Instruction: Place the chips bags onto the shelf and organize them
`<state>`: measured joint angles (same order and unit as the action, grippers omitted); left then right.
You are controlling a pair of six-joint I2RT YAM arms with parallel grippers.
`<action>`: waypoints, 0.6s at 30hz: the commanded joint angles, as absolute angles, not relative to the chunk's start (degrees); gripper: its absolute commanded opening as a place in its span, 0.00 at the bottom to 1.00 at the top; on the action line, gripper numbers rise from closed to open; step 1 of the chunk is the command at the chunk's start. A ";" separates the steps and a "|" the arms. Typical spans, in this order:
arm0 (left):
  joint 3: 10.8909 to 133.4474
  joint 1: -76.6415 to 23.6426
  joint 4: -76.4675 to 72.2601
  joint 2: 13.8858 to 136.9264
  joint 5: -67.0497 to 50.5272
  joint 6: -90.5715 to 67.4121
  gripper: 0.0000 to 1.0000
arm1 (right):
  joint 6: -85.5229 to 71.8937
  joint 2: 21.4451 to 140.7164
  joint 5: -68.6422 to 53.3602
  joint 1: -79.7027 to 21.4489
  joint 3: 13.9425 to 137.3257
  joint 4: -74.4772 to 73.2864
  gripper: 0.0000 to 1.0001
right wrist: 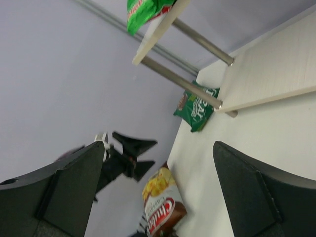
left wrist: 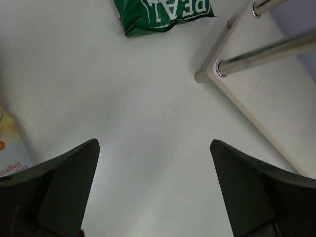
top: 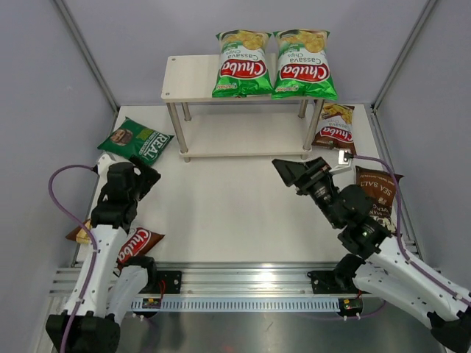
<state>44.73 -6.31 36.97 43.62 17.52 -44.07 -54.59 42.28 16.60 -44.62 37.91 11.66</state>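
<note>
The left arm [top: 103, 250] is raised from its base and angled forward. The left gripper [top: 141, 176] is held low with its fingers [left wrist: 64, 182] spread wide, and nothing is gripped. The right arm [top: 390, 265] is extended forward and to the left. The right gripper [top: 288, 170] is likewise spread wide and empty.

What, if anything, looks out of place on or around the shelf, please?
The two bright green Chuba bags on the shelf stick out past its top board's edge. A brown-red Chuba bag at the table's near-left corner lies partly under the left arm.
</note>
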 commanded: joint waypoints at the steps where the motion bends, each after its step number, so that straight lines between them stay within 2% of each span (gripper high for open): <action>1: 40.61 1.74 14.56 47.10 6.94 -49.03 0.99 | -46.69 36.58 5.64 -44.91 34.37 6.44 0.99; 2: 40.52 4.11 12.85 51.02 8.68 -50.26 0.99 | -45.19 34.74 3.71 -44.91 34.63 4.59 0.99; 5: 41.83 11.83 2.93 61.47 2.32 -53.08 0.99 | -40.88 31.92 -1.91 -44.91 35.94 -2.87 0.99; 7: 44.28 15.01 -2.95 67.30 0.36 -54.58 0.99 | -40.60 29.98 -0.71 -44.82 35.42 -7.27 1.00; 12: 52.19 22.05 -9.93 85.73 -5.88 -52.57 0.99 | -38.68 19.61 -3.94 -44.91 30.07 -5.10 1.00; 18: 58.70 28.38 -18.71 99.74 -16.78 -54.05 0.99 | -33.85 12.22 -0.72 -44.91 31.19 -9.31 0.99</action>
<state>55.29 25.93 -9.19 96.38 -8.58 -52.86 -38.79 14.17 -1.17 -44.62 29.63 -7.03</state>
